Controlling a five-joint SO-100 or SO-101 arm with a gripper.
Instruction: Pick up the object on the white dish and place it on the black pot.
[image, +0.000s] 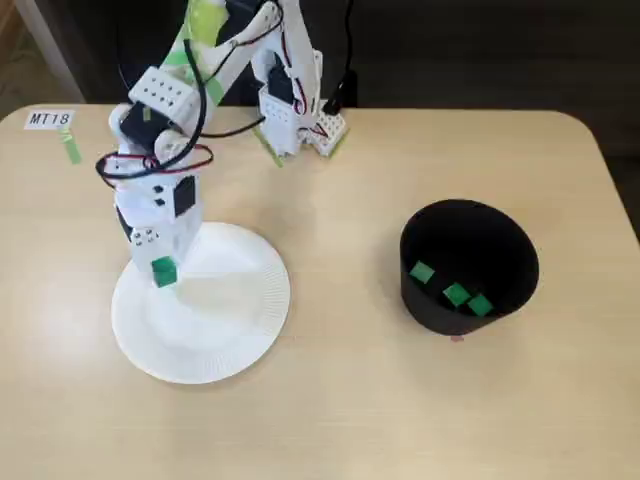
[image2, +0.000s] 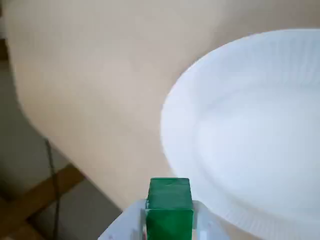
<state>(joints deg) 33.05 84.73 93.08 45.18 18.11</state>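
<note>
pale wood-grain tabletop (image: 350, 400) fills the fixed view, with a dark background behind its far edge. going left to right, we first see a small white label reading "mt18" (image: 49, 119) near the far left corner, with a strip of green tape (image: 72, 150) just below it. next comes the white arm (image: 165, 150), its base (image: 290, 115) at the back of the table and its links reaching forward and to the left, with black and red cables (image: 150, 165) looping beside it. its gripper (image: 163, 272) points down over the far left part of the white dish (image: 230, 330), and we see it closed on the object (image: 163, 271), a small bright green cube. in the wrist view the object (image2: 170, 207) sits clamped between the two white fingers (image2: 131, 220) at the bottom edge, with the ribbed rim of the white dish (image2: 180, 145) to the right and the bare table and a strip of floor to the left. we cannot tell from either view whether the cube touches the plate or is just above it. well apart to the right in the fixed view stands the black pot (image: 500, 245), upright with tall straight walls, and inside it on the bottom lie three green cubes (image: 455, 293) near one another.
</note>
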